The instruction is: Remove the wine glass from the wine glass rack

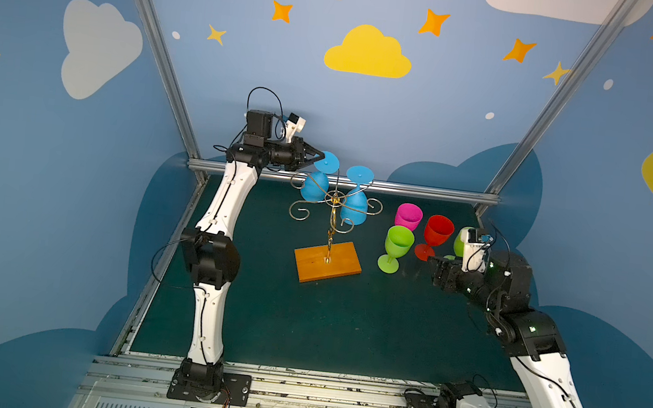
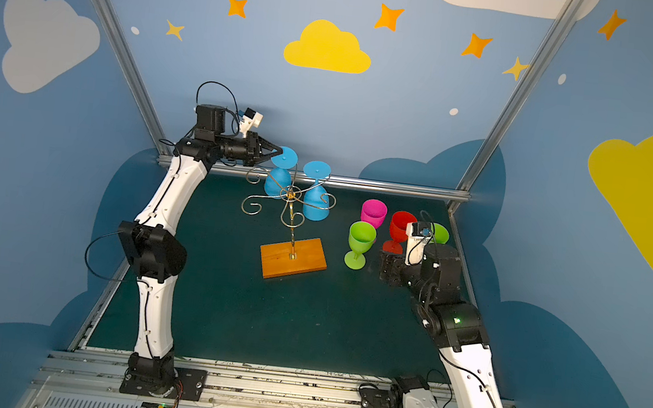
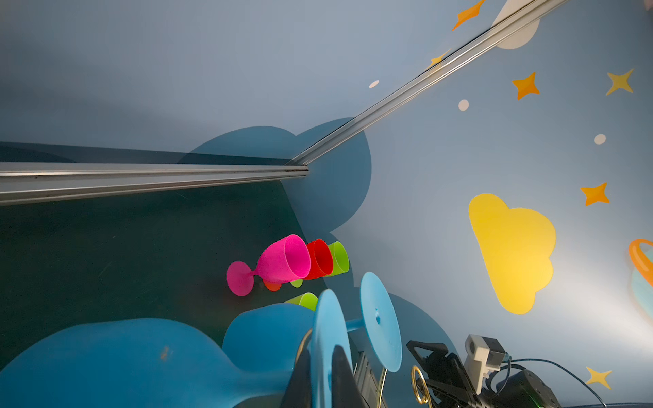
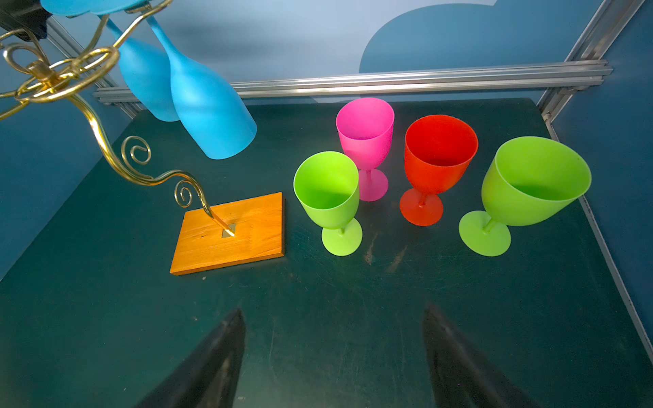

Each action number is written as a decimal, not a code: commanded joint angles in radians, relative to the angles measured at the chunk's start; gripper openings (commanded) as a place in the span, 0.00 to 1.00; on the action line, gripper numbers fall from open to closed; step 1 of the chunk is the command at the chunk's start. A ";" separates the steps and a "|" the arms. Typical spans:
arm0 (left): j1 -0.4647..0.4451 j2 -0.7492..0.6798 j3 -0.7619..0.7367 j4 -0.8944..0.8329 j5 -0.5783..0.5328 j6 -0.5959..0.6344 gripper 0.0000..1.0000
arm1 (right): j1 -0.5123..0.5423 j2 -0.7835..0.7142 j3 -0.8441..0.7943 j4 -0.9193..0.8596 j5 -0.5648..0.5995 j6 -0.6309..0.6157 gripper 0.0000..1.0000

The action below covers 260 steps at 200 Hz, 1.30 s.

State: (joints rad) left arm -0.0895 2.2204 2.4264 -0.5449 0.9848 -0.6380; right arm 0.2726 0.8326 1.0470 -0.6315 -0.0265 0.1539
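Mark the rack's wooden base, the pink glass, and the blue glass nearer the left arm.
wine glass rack [image 1: 336,267]: in a top view, on its wooden base.
pink wine glass [image 1: 407,219]: in a top view, on its bowl.
left blue wine glass [image 1: 315,191]: in a top view, on its hanging bowl.

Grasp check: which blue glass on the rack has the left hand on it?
The blue glass nearer the left arm: the left hand pinches its foot rim. The other blue glass hangs untouched.

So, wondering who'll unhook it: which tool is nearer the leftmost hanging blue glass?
Left. The left tool grips that blue glass by its foot; the right tool hangs open, away beside the red glass.
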 commanded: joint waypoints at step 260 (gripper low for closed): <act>-0.032 -0.020 -0.021 0.236 0.104 -0.225 0.03 | -0.003 -0.055 -0.009 -0.010 0.027 0.009 0.78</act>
State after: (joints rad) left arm -0.1173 2.2337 2.4100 -0.2932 1.0710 -0.9157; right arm 0.2726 0.7856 1.0466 -0.6415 -0.0113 0.1600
